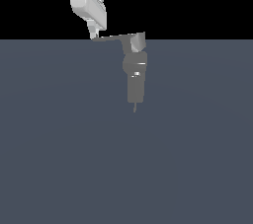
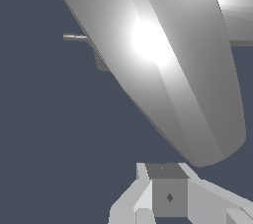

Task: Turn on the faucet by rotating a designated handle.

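Exterior view alone shows tool (image 1: 93,35) touching handle (image 1: 114,37).

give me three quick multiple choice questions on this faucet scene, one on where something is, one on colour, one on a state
1. Where is the pincer relative to the handle?
A. at the handle's free tip, on the exterior view's left
B. down beside the faucet's thin lower tip
C. resting on the floor, far from the faucet

2. What colour is the faucet?
A. red
B. matte grey
C. bright green

3. How does the handle lie?
A. hanging straight down
B. broken off on the floor
C. roughly level, jutting sideways from the faucet's top

Answers: 1 A, the pincer tip meets the lever's pointed end in the exterior view. 2 B, the blocky body is grey throughout. 3 C, the lever runs nearly level toward the exterior view's left.
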You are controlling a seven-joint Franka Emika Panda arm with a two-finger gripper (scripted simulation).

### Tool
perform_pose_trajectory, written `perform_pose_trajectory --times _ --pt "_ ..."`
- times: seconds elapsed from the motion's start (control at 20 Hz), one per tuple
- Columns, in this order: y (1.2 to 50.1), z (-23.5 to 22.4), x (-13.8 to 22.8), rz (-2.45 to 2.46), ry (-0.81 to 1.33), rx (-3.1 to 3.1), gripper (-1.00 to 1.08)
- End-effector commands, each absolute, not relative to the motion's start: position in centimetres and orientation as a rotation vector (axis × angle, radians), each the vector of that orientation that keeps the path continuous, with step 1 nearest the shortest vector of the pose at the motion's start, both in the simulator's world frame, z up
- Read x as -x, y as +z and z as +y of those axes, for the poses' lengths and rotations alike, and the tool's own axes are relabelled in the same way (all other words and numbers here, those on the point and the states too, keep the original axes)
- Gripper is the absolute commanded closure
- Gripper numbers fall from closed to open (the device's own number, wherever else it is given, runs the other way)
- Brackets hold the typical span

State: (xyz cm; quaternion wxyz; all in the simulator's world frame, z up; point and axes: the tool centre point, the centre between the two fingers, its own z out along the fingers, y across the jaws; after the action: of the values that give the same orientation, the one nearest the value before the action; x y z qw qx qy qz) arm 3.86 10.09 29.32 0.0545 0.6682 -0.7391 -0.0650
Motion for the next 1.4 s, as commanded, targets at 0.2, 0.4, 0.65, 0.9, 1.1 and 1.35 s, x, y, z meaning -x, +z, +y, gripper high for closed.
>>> perform_pose_trajectory --times 0.2,0.4,0.65,0.9,1.1,1.35 --pt "29.4 9.6 -2.9 -2.247 -0.197 -2.025 1.08" --pt "29.5 8.9 -1.9 -2.245 -0.199 -2.022 1.08" --pt "29.5 7.9 -0.6 -2.243 -0.203 -2.019 1.08" --pt "29.5 7.0 0.7 -2.241 -0.206 -2.016 1.08" --pt "29.6 6.2 1.8 -2.24 -0.209 -2.014 1.08" --pt "29.7 5.2 3.2 -2.237 -0.213 -2.011 1.08"
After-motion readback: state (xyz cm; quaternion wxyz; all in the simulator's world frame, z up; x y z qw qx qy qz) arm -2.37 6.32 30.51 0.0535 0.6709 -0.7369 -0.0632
